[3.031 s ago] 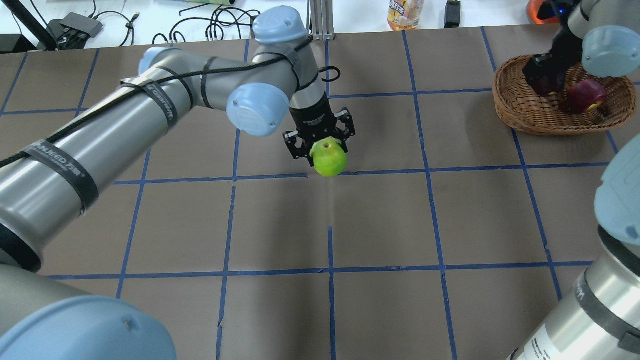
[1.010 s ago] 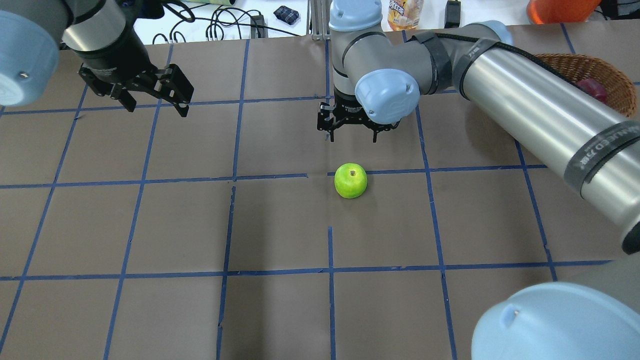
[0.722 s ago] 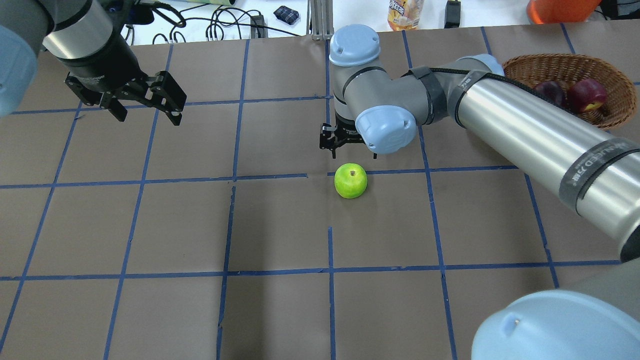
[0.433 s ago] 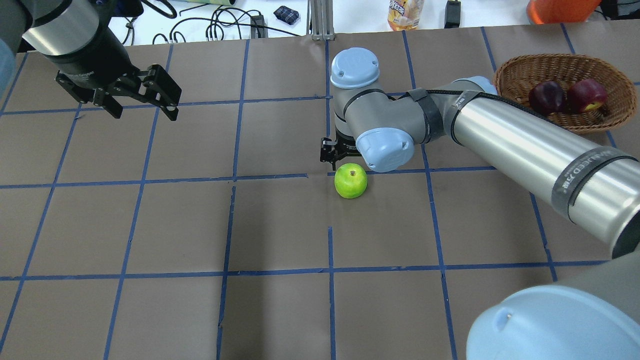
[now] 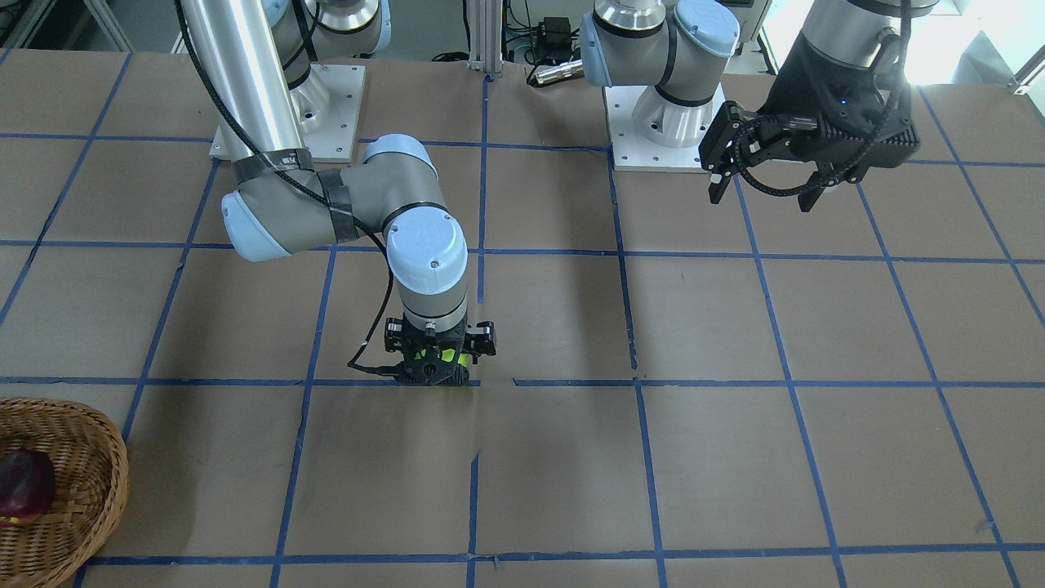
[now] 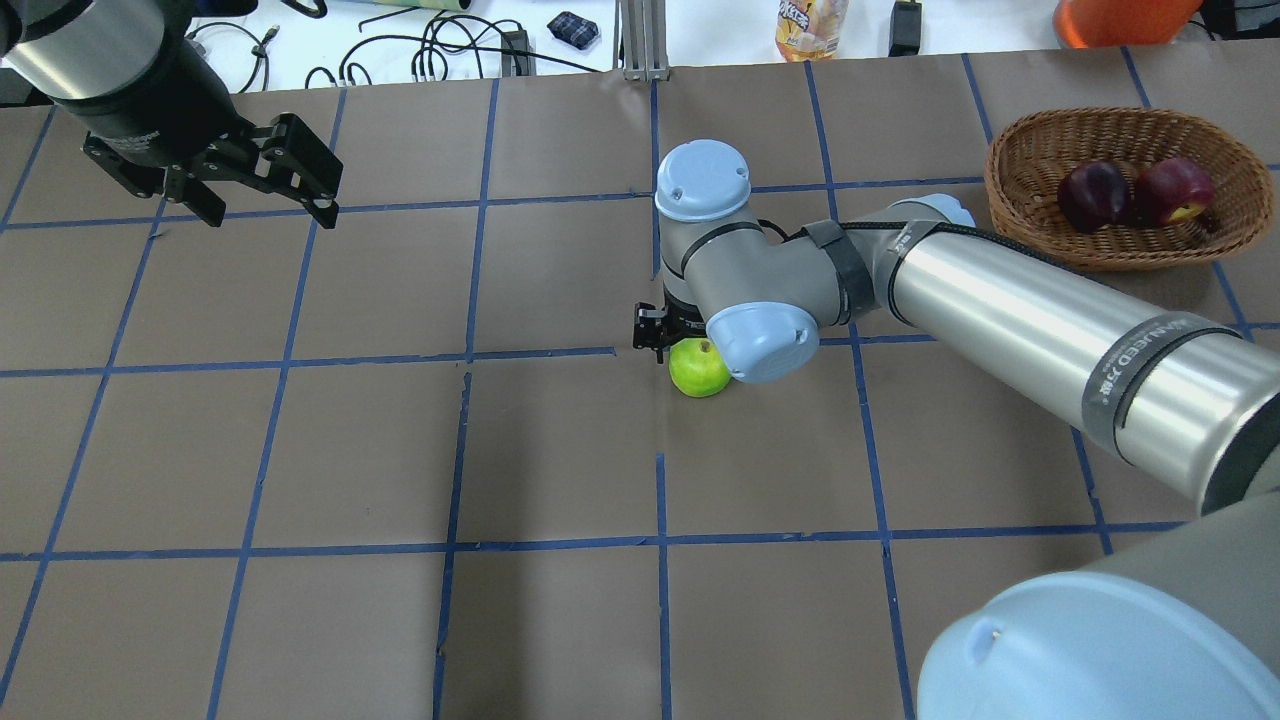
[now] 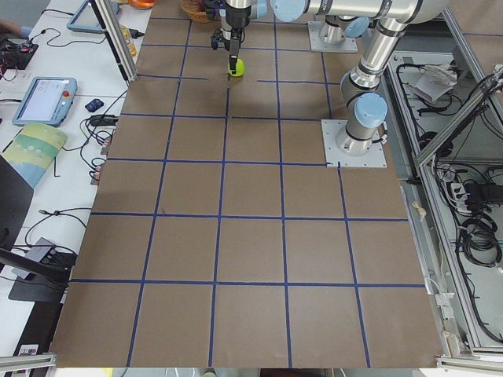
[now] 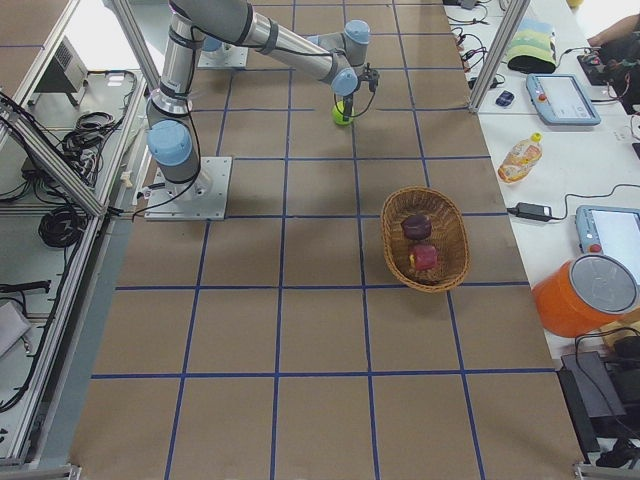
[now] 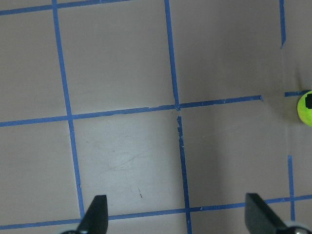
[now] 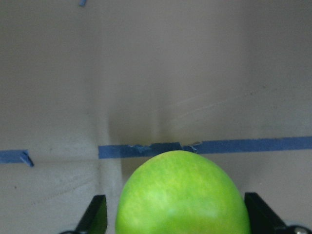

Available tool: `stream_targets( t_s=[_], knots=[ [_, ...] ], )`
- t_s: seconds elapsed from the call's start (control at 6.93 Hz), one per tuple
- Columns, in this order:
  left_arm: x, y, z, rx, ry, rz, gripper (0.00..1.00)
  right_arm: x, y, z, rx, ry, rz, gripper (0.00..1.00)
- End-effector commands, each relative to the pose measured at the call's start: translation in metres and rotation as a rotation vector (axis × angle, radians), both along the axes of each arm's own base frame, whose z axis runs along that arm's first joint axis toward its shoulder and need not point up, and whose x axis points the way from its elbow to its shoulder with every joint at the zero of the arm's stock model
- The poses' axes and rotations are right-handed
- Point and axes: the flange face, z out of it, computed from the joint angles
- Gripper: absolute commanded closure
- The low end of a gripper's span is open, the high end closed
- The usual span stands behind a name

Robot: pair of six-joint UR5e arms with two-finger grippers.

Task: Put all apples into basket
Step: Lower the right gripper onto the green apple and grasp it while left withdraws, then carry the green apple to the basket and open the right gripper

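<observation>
The green apple (image 6: 697, 371) sits on the table's middle, on a blue tape line, and fills the right wrist view (image 10: 183, 195). My right gripper (image 6: 690, 345) is low over it and open, with a finger (image 10: 95, 214) on each side and a gap to the skin. It also shows in the front view (image 5: 433, 365). The maroon apple (image 6: 1090, 190) and the red apple (image 6: 1170, 188) lie in the wicker basket (image 6: 1120, 255) at the far right. My left gripper (image 6: 268, 208) is open and empty, high over the far left.
Brown table paper with a blue tape grid. Cables, a bottle (image 6: 808, 25) and an orange container (image 6: 1120, 18) lie beyond the far edge. The right arm's long link (image 6: 1050, 330) spans from the near right toward the middle, passing close to the basket.
The left gripper, which held the green apple 3 s ago, has let it go and drawn back to the far left. The right gripper has come down around the apple.
</observation>
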Motion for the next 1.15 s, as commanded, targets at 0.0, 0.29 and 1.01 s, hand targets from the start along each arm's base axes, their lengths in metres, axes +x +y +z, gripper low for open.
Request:
stream_targets(
  t_s=[0.0,0.29,1.01],
  knots=[
    [-0.001,-0.001,0.003,-0.014,0.004,0.002,0.0,-0.001,0.004,0.001,-0.036,-0.003,0.046,0.55],
    [0.002,0.0,-0.007,-0.002,0.004,0.02,0.0,-0.038,-0.042,0.056,-0.116,-0.021,0.07,0.69],
    [-0.014,-0.012,-0.019,0.022,0.065,0.045,0.0,-0.386,-0.212,0.116,-0.145,0.042,0.274,0.72]
  ],
)
